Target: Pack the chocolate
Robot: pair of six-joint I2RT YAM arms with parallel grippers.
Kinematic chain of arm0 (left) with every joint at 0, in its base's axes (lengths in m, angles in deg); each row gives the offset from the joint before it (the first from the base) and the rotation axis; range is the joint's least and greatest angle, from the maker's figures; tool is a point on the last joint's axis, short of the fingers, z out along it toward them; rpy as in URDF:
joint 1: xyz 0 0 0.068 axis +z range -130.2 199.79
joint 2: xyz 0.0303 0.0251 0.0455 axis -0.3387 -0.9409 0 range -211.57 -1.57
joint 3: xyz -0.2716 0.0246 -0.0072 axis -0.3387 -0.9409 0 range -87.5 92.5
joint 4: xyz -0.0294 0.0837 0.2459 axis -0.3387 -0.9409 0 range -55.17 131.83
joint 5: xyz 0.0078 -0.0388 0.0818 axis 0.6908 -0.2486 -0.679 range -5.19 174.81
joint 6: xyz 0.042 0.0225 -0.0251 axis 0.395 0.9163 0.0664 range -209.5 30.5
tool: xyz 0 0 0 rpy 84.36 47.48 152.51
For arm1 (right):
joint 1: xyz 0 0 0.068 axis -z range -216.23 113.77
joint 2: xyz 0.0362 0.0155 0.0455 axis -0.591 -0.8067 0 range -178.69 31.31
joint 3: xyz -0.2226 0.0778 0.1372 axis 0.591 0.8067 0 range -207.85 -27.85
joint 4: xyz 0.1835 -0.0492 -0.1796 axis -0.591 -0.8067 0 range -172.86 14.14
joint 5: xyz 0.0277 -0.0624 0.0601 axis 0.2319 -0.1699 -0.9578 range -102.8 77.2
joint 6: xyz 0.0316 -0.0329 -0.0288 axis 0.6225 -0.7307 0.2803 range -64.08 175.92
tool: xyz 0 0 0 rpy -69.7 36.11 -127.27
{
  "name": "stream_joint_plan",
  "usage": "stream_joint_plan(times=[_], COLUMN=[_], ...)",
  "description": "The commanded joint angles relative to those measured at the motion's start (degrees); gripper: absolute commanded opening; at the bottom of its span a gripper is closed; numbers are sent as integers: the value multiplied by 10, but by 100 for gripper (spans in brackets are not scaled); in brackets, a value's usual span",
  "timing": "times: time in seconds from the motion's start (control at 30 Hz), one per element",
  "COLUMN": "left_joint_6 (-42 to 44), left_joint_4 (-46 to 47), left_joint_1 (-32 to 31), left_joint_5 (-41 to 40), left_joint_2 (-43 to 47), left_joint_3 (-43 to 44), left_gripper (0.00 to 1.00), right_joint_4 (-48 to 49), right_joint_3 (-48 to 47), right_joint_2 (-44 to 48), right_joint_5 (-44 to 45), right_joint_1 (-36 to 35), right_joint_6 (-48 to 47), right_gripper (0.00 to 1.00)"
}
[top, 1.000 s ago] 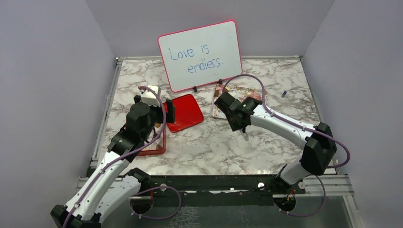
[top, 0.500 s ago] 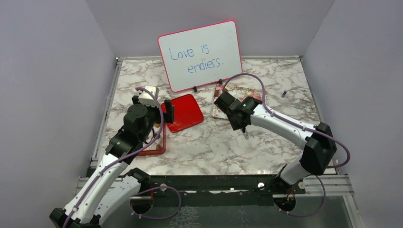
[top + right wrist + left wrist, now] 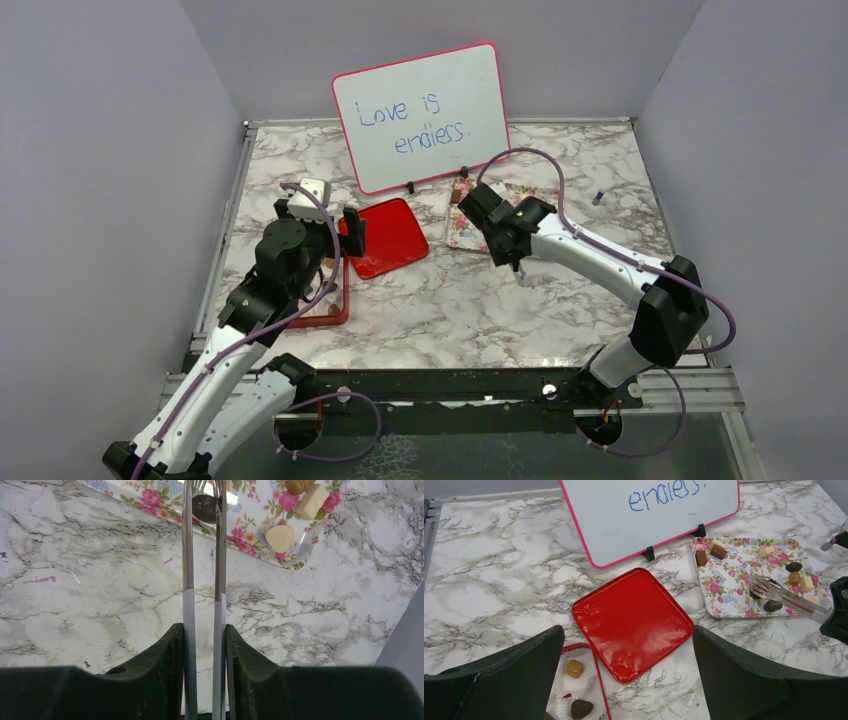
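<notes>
The chocolate (image 3: 794, 566) is a scatter of small pieces, some dark and round, some brown blocks, some cream, one caramel-coloured. Most of it lies on a flowered tray (image 3: 734, 587) toward the far right of the surface (image 3: 499, 580). At least three more pieces, one golden and ridged, the others dark or brown, sit in white paper cups in a red box (image 3: 596, 677) near the left edge.

The right tool (image 3: 204, 640) is clamped on a pair of metal tongs (image 3: 187, 555), whose tips stand either side of a dark round piece at the tray's near edge. The left tool (image 3: 627, 635) hangs with its fingers wide apart, holding nothing, above the box and a glossy red lid (image 3: 631, 610) lying beside it.

The surface is white marble with grey veins; the walls (image 3: 120, 150) are pale lilac. A pink-framed whiteboard (image 3: 420, 115) propped at the far edge reads "Love is endless." in blue marker.
</notes>
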Motion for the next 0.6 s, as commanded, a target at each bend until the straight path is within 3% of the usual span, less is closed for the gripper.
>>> stream_joint_plan(times=[0.0, 0.37, 0.57], left_joint_6=[-7, -16, -22], left_joint_4=[6, 7, 7], left_joint_1=[-3, -3, -3], left_joint_5=[-6, 0, -30], left_joint_2=[22, 41, 58], left_joint_3=[13, 18, 22], left_gripper=[99, 99, 99], right_joint_4=[10, -14, 4], right_joint_3=[-34, -70, -93], right_joint_2=[-2, -3, 5], right_joint_5=[-2, 18, -26], right_joint_1=[0, 0, 0], right_joint_6=[-7, -16, -20], right_gripper=[33, 33, 32])
